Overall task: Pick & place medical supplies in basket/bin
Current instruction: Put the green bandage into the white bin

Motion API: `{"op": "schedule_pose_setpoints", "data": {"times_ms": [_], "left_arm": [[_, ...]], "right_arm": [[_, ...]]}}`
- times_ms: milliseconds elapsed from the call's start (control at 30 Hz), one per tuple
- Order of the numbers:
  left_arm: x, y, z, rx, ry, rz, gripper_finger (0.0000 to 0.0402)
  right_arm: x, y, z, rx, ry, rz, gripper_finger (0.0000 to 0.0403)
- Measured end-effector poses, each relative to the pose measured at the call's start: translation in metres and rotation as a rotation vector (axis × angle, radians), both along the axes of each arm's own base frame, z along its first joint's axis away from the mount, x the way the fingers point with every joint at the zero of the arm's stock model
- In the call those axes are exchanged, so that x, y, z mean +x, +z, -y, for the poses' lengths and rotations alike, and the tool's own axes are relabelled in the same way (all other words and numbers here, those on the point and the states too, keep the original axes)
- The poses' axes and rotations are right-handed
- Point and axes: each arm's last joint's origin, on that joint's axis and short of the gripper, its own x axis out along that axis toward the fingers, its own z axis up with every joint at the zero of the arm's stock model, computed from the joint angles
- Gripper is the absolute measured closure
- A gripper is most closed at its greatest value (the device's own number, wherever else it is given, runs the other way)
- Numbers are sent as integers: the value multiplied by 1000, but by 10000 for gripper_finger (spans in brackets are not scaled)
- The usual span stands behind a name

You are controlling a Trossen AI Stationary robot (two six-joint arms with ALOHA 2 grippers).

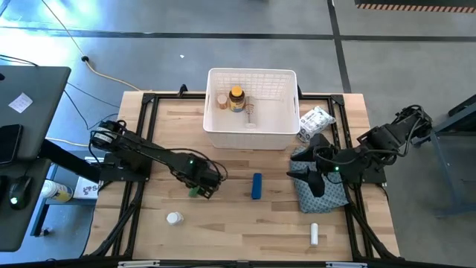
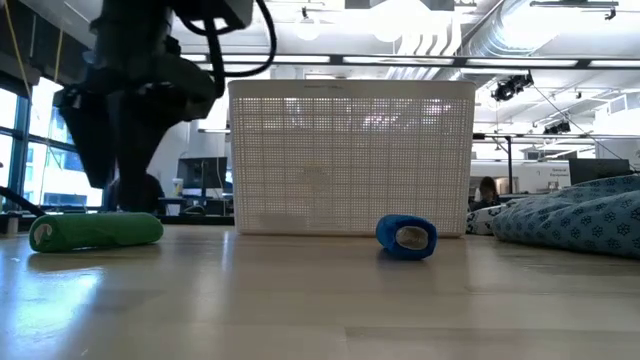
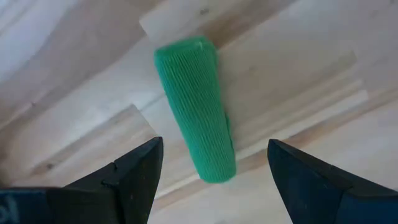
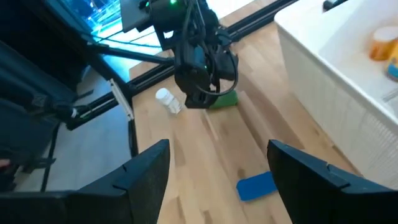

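A green oblong piece (image 3: 196, 106) lies flat on the wooden table, left of centre (image 1: 198, 192). My left gripper (image 3: 214, 152) hangs open just above it, pointing down, one finger on each side of the piece's near end and touching nothing. A blue oblong piece (image 1: 256, 186) lies at the table's middle. The white bin (image 1: 251, 132) stands at the far middle with an amber bottle (image 1: 236, 99) and a small orange bottle (image 1: 222, 100) inside. My right gripper (image 4: 217, 155) is open and raised over the blue-grey cloth (image 1: 323, 195), at the right.
A white pill bottle (image 1: 174, 218) lies near the front left and a white tube (image 1: 314, 234) at the front right. A crinkly white packet (image 1: 316, 123) sits right of the bin. Bare wood lies between the green and blue pieces and the bin.
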Motion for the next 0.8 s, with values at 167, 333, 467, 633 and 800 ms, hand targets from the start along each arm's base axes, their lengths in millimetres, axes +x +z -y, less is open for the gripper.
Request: {"op": "schedule_pose_setpoints", "data": {"times_ms": [167, 333, 467, 633, 800], "left_arm": [[4, -6, -5, -15, -25, 21, 80], [0, -16, -8, -25, -27, 7, 80], [2, -17, -6, -27, -56, 35, 80], [-1, -31, -14, -46, -78, 24, 80], [-11, -47, -17, -92, -74, -2, 80]], "right_arm": [[2, 3, 1, -28, -23, 36, 144], [5, 5, 4, -47, -36, 60, 144], [6, 5, 7, -48, -55, 60, 144], [9, 5, 13, -51, -96, 68, 144], [13, 7, 19, -26, -119, 88, 144]]}}
